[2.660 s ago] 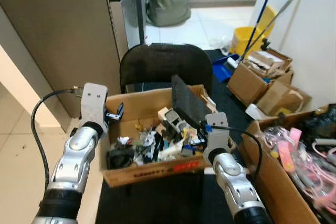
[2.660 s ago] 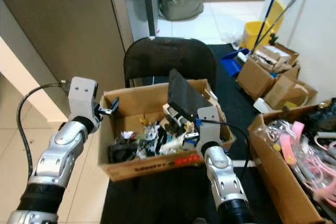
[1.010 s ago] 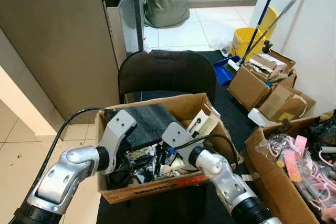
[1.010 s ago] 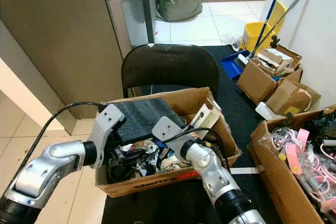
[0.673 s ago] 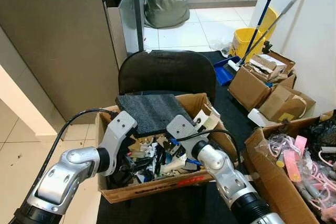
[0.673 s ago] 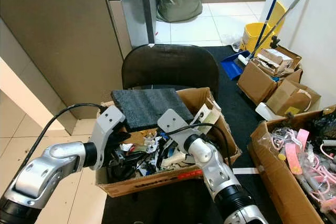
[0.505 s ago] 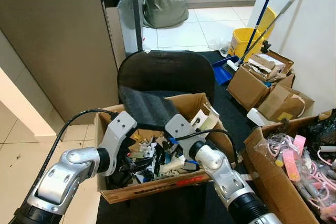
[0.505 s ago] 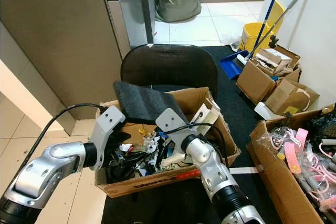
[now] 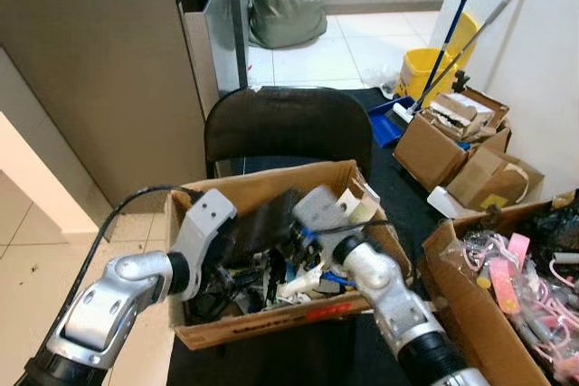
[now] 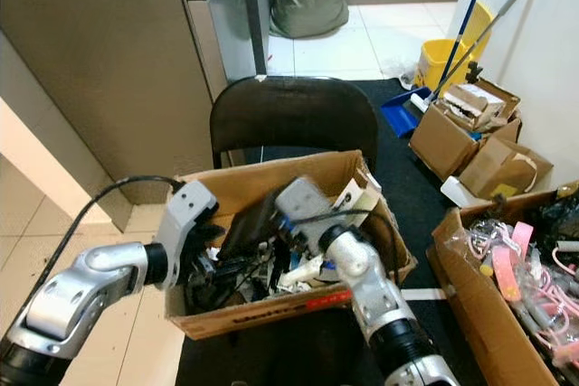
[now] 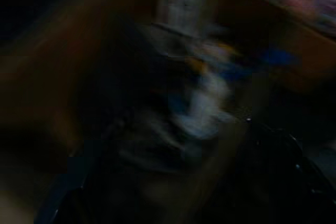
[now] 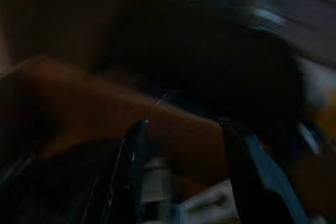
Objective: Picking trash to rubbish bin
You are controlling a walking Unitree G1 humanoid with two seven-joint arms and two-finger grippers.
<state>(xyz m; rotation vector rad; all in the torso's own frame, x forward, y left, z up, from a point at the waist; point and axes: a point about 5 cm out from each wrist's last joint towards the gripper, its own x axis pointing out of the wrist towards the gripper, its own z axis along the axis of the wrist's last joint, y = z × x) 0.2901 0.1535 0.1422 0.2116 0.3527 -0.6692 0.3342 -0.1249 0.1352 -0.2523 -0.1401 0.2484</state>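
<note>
The fingers (image 12: 134, 150) of the right gripper (image 12: 181, 129) stand apart and empty above the cardboard box (image 10: 271, 309) on the chair (image 10: 294, 115), while the left gripper (image 10: 210, 259), its fingers hidden, reaches among the trash (image 10: 298, 268) near the dark mat (image 10: 246, 219), probably to pick some.

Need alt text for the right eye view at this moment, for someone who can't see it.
Both of the robot's silver arms reach into an open cardboard box crammed with mixed trash, which sits in front of a black chair. A dark flat mat tilts down into the box between the arms. More cardboard boxes and a yellow mop bucket stand to the right.
</note>
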